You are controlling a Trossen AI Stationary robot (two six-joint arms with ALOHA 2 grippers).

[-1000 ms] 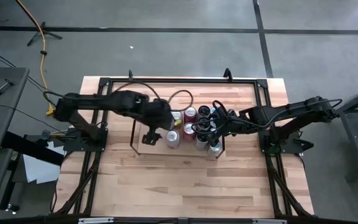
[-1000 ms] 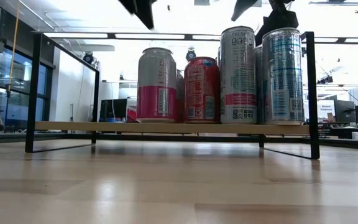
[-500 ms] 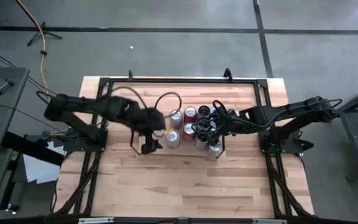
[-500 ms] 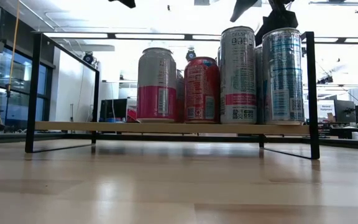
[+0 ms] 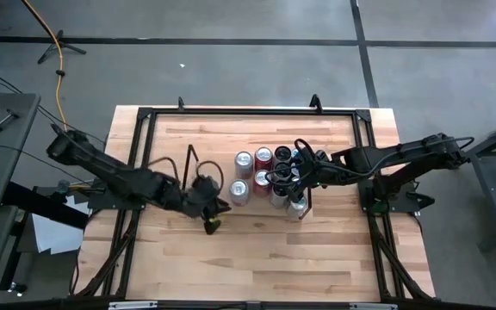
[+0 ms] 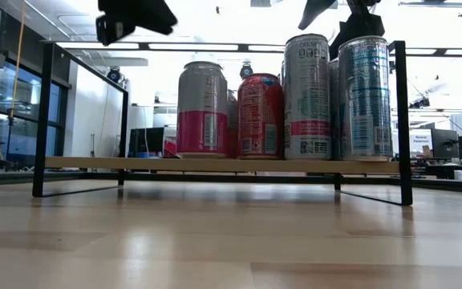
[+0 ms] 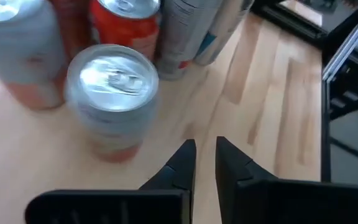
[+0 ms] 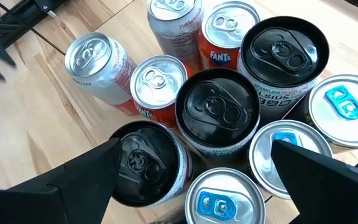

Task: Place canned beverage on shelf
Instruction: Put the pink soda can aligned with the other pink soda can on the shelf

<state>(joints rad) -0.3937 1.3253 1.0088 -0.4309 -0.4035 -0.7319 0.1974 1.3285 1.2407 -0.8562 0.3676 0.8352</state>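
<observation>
The shelf [image 6: 215,164] is a low light-wood board with black wire frames, standing on the tabletop. Several cans stand upright on its right half, among them a silver-and-pink can [image 5: 238,191] [image 7: 112,93], a red can [image 6: 261,115] and a tall teal can [image 6: 365,96]. My left gripper [image 5: 213,226] [image 7: 205,152] is shut with nothing between its fingers, off the shelf's near edge, beside the silver-and-pink can. My right gripper [image 5: 293,179] [image 8: 196,146] hangs open above the cluster of cans at the shelf's right end, its fingers spread over the black-topped cans [image 8: 216,112].
Black metal rails [image 5: 145,120] frame the wood-plank tabletop. The shelf's left part [image 6: 111,163] bears no cans. Bare wood lies toward the table's near edge [image 5: 257,258]. Cables loop along my arms.
My left gripper has drawn back from above the shelf's left part toward the table's near edge, clear of the cans, and has shut its fingers. The cans stand as before.
</observation>
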